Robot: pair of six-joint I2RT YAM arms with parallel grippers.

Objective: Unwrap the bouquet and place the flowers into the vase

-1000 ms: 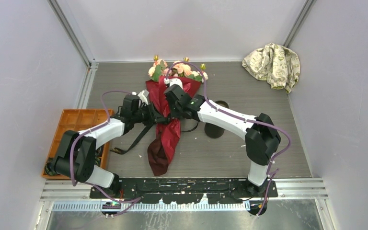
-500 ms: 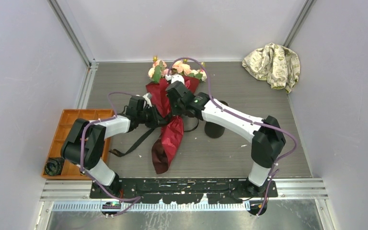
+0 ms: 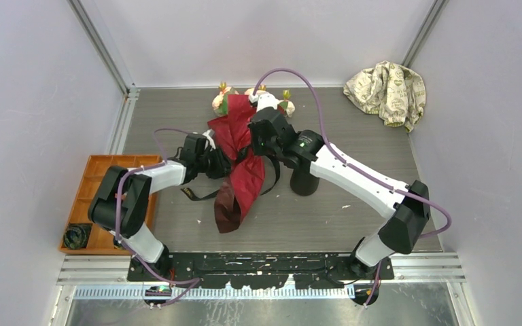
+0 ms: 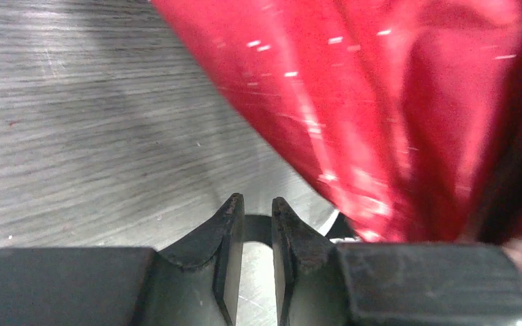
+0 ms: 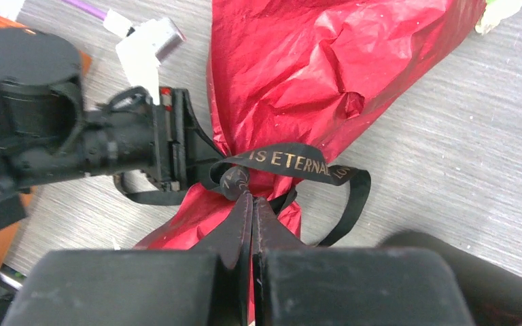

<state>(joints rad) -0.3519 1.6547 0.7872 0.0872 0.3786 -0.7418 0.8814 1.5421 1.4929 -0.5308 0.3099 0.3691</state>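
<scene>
The bouquet [image 3: 239, 142] lay across the middle of the bench [image 3: 353, 136], its flowers [image 3: 221, 102] pointing toward 12 o'clock and the twisted tail of dark red wrapping paper [image 5: 312, 75] trailing toward 6 o'clock. A black ribbon [image 5: 289, 159] with gold lettering was knotted around the narrow waist of the paper, so the wrap was not yet off. The right hand [image 5: 251, 204] was closed, fingers pressed flat together, with their tips meeting right at the knot. Whether a strand was pinched between them could not be told. The left hand [image 4: 257, 207] came in from 9 o'clock, low over the bench just beside the paper, with its fingers a narrow gap apart and a strip of the black ribbon seen between them. The vase [image 3: 304, 182] – a plain black cylinder, partly under the right arm – sat just beside the bouquet at its 3 o'clock. An orange compartment tray [image 3: 105, 176] sat at the 9 o'clock edge, and a crumpled beige patterned cloth [image 3: 387, 88] lay in the far corner near 2 o'clock.
</scene>
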